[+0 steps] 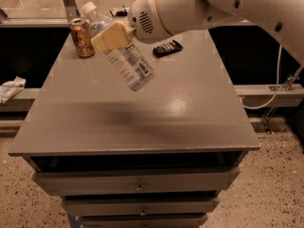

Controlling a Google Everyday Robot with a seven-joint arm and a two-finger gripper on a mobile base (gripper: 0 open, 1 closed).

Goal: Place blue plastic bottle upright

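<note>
The blue plastic bottle [124, 56] is a clear water bottle with a white cap [88, 7] and a white-and-pale-blue label. It hangs tilted in the air above the grey table [142, 113], cap up and to the left, base down and to the right. My gripper [110, 36] is shut on the bottle near its upper part, with a tan finger [110, 37] across it. The white arm [228, 6] reaches in from the upper right.
A bronze drink can [82, 37] stands upright at the table's back left corner, close to the bottle's cap. A small dark object [167, 48] lies at the back middle. Drawers [137, 186] are below the tabletop. A crumpled white item [12, 88] lies to the left.
</note>
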